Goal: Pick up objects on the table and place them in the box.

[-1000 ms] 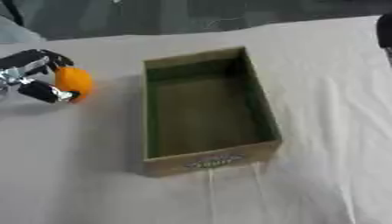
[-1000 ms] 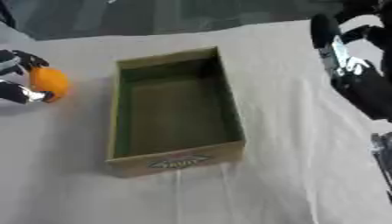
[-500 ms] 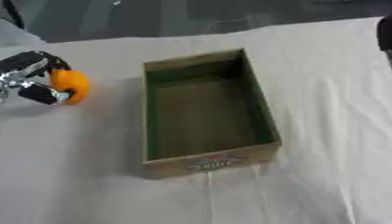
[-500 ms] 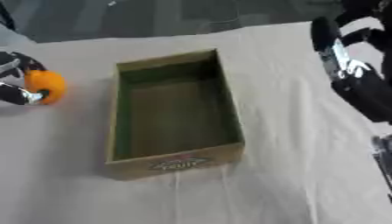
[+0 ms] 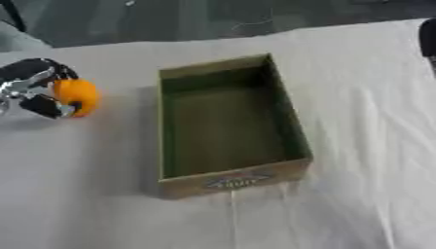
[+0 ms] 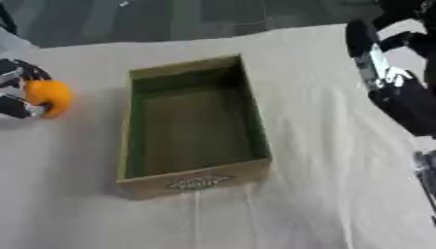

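Over at the far left, the left hand (image 5: 34, 87) has its dark fingers curled round a small orange ball (image 5: 78, 97), one finger arcing over the top and another tucked beneath, so the ball sits pinched between them. Hand and ball are low over the white cloth-covered table (image 5: 357, 146), and a soft shadow lies just under them. Whether the ball is touching the cloth I cannot tell from here.

In the middle of the table stands the cardboard box (image 5: 223, 121), long and open-topped, with a dark green inside. It runs from near to far, slightly askew, and there is a printed label on its near end wall, too blurred to read. Nothing shows inside the box. The ball is well apart from it, off to the left of the box's left wall, level with its far half.

On the right, the right hand (image 6: 385, 78) hangs above the right side of the table, black with silver parts, its fingers long and fairly straight, pointing toward the far side, holding nothing. It is clear of the box, well to the right of it.

Beyond the far edge of the cloth the floor is dark.
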Robot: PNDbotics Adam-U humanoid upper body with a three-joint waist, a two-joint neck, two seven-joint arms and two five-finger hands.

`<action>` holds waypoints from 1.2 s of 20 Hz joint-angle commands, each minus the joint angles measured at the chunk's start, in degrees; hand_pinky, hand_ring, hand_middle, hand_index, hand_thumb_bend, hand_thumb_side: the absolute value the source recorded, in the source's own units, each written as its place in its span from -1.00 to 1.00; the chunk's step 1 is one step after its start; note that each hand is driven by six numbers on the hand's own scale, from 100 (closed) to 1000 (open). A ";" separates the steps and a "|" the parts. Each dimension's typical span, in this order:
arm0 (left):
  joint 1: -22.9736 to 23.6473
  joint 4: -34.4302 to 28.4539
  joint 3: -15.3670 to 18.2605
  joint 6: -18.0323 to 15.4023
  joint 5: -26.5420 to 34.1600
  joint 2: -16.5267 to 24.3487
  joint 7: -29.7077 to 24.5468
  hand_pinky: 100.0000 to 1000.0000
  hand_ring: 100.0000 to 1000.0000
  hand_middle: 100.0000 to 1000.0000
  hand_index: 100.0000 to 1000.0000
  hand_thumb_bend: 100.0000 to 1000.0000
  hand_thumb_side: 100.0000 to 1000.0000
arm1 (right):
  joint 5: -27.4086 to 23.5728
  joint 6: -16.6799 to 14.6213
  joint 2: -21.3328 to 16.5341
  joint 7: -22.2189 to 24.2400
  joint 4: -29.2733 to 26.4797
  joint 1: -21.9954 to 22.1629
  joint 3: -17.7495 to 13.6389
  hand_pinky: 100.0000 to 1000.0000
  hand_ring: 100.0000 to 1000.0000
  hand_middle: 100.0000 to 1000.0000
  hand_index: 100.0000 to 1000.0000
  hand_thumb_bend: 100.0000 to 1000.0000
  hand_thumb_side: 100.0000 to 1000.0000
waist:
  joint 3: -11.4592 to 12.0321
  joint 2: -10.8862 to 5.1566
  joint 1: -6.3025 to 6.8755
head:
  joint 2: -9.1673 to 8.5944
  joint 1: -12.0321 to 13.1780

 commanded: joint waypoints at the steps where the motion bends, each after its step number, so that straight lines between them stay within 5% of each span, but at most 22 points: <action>1: -1.15 -0.20 0.52 -0.21 -0.52 1.31 0.55 0.22 0.35 0.20 0.46 -0.63 -0.68 | -0.52 -0.08 -0.96 0.02 -1.11 -0.32 -0.64 -0.04 0.61 -0.03 0.53 -0.29 0.39 | 0.04 -1.28 -0.15 | -0.46 0.17; 9: -1.10 -0.19 0.46 0.20 0.07 1.31 1.23 0.12 0.21 0.06 0.13 -0.76 -0.69 | -0.61 -0.03 -0.79 -0.07 -1.11 -0.08 -0.77 -0.04 0.61 -0.03 0.54 -0.30 0.39 | 0.03 -1.44 -0.12 | -0.63 0.08; 24: -0.87 -3.79 -0.31 -0.21 5.15 1.77 0.14 0.08 0.16 0.05 -0.02 -0.99 -0.91 | -0.63 0.26 -0.25 -0.41 -1.11 0.60 -1.12 -0.04 0.61 -0.02 0.54 -0.31 0.39 | 0.33 -2.38 -0.44 | -0.11 -0.21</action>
